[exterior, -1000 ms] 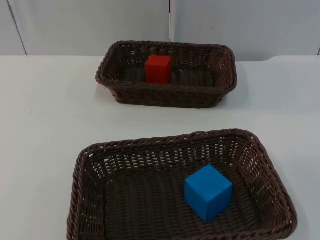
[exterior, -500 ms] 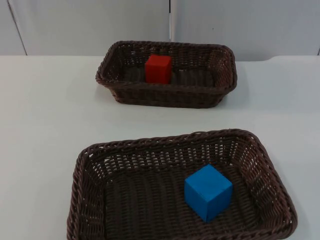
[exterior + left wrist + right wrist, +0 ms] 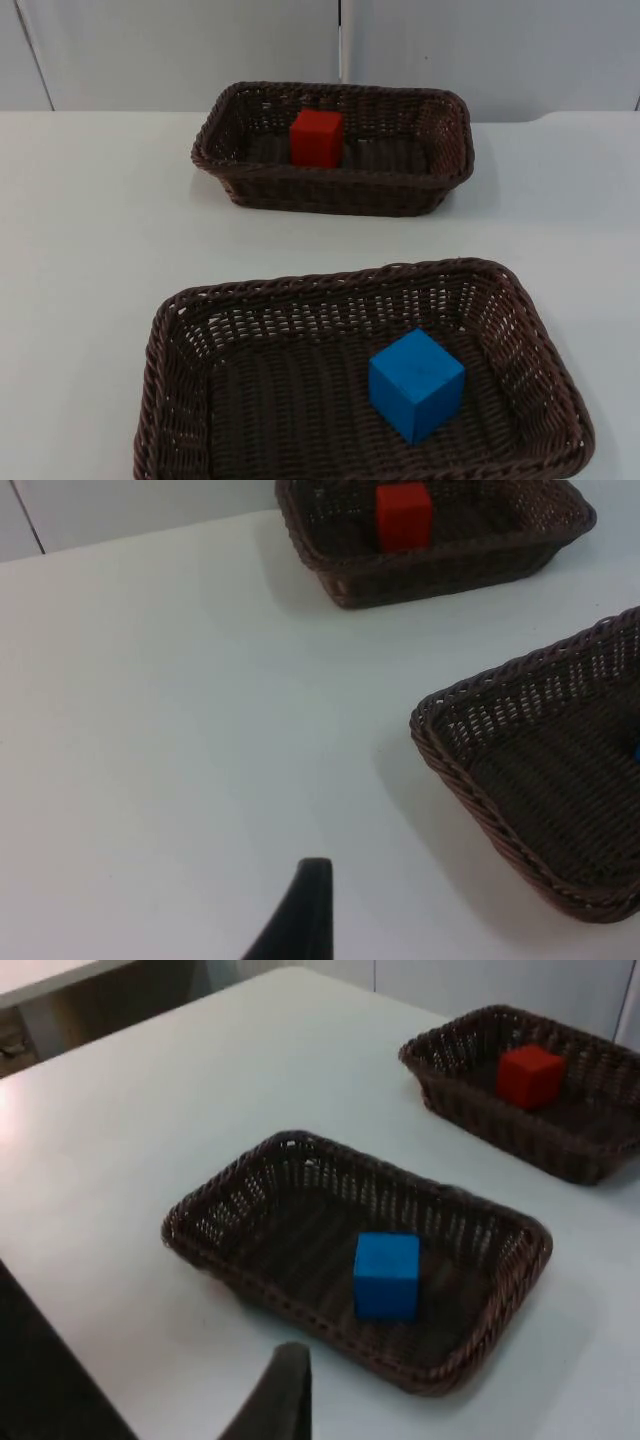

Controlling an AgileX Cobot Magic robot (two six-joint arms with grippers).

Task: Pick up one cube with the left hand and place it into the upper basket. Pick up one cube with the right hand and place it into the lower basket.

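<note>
The red cube [image 3: 317, 138] is seen resting on the floor of the upper basket [image 3: 448, 110], towards that basket's left half. The blue cube [image 3: 415, 384] is seen resting on the floor of the lower basket [image 3: 170, 330], right of centre and turned so one corner faces the camera. Both placements are judged complete.

Left hand [image 3: 305, 920]: held above bare bench [image 3: 90, 220]. The lower basket's near corner lies ahead and to one side of it; the upper basket lies well ahead. Nothing is seen held. Whether its fingers are apart or closed cannot be told, as a single fingertip is visible.

Right hand [image 3: 285, 1400]: held above the bench just short of the lower basket's rim, with the blue cube ahead of it and the upper basket far beyond. Nothing is seen held; finger spacing cannot be told.

Handling judgement: both cubes are taken to be rigid and light, with flat matte faces that should not slip. Two opposite vertical faces would be the natural hold, approached from above.

Obstructions: each cube is ringed by woven basket walls, so a sideways approach is judged blocked. The red cube sits clear of the basket's rear wall, leaving finger room there. The blue cube's rotation would call for wrist alignment.
</note>
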